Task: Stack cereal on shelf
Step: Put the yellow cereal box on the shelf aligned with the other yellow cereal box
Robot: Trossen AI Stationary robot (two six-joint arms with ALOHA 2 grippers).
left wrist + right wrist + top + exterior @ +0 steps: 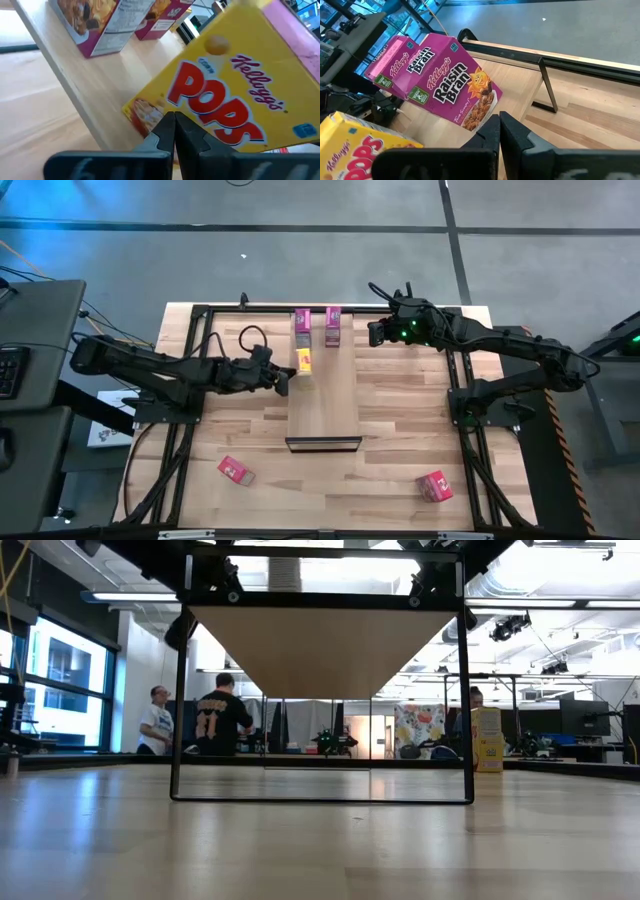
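The shelf [325, 405] is a pale plank running from the far edge toward the near edge. A dark frame [323, 444] is at its near end. Two magenta boxes [301, 320] [332, 326] stand on its far end, and a yellow box [303, 360] stands on its left edge. My left gripper [284, 382] is shut, just left of the yellow box [225, 90]. My right gripper [372, 333] is shut, right of the magenta boxes [455, 85] and apart from them. Two red-pink boxes [235, 470] [434, 486] lie on the table near its near edge. The low view shows another yellow box [487, 740] standing farther off. My left gripper [174, 122] points its shut fingertips level, from the table's left, at the yellow box's lower front face [165, 112]. I cannot tell whether they touch it. The box stands on the shelf's left edge.
Dark frame rails [180, 390] [455, 395] run along both sides of the table, with a cable [250, 335] near the left arm. Bare tabletop [400, 430] lies right of the shelf. People stand in the room beyond [220, 720].
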